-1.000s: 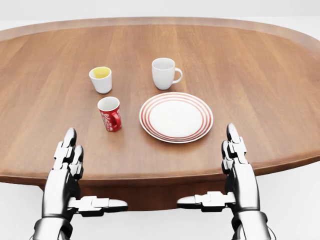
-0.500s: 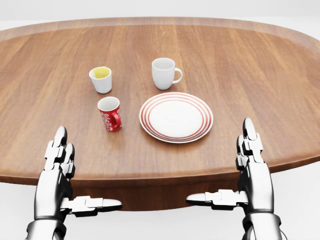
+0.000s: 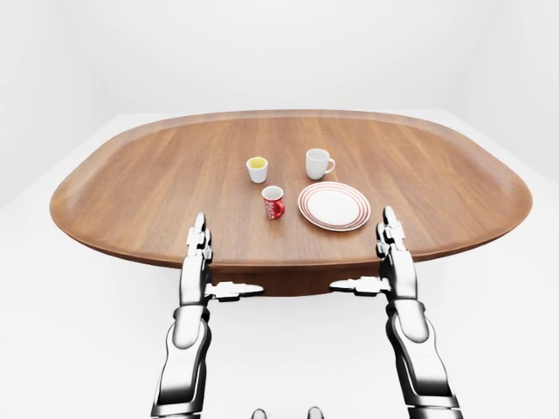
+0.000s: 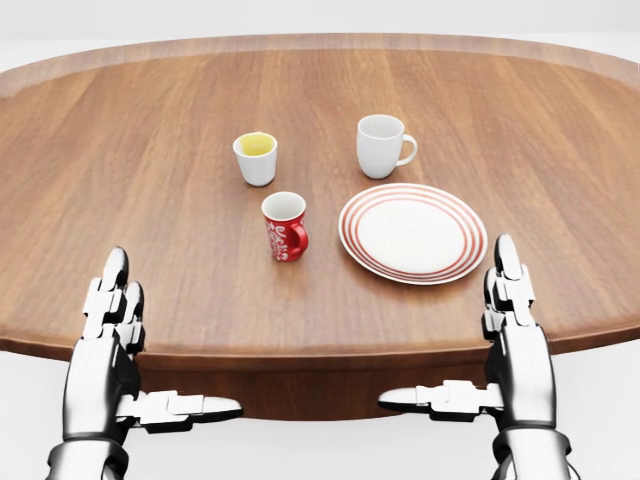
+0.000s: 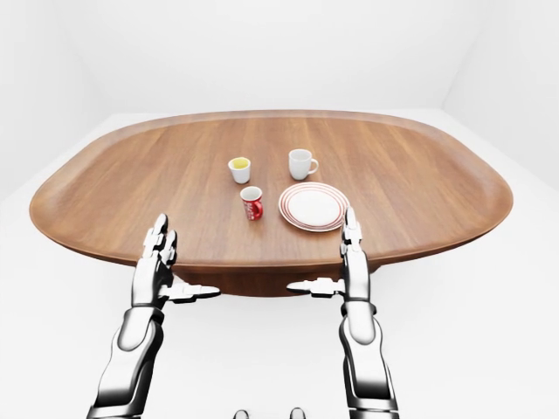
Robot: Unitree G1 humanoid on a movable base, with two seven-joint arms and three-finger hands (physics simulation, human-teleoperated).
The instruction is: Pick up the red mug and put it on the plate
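white walls and a white floor surround an oval wooden table [image 4: 150, 200] that fills most of the head view. near the middle of the table, somewhat toward its near edge, stands the red mug [image 4: 285, 226], upright, with white lettering on its side and its handle turned toward the right of the view. just to its right lies the plate [image 4: 413, 232], white with red rings round its rim, bare, close to the mug but not touching it. farther toward the far edge stand two more cups: a small white cup [image 4: 256, 158] with something yellow inside, up and left of the red mug, and a white mug [image 4: 382, 146] up and right of it, above the plate, handle to the right.

both hands hang just off the table's near edge, well apart from each other and from the red mug. the left hand [image 4: 105, 345] is spread wide, fingers pointing up toward the table and thumb stuck out sideways to the right; it holds nothing. the right hand [image 4: 515, 340] mirrors it below the plate's right side, fingers straight, thumb out to the left, also holding nothing.
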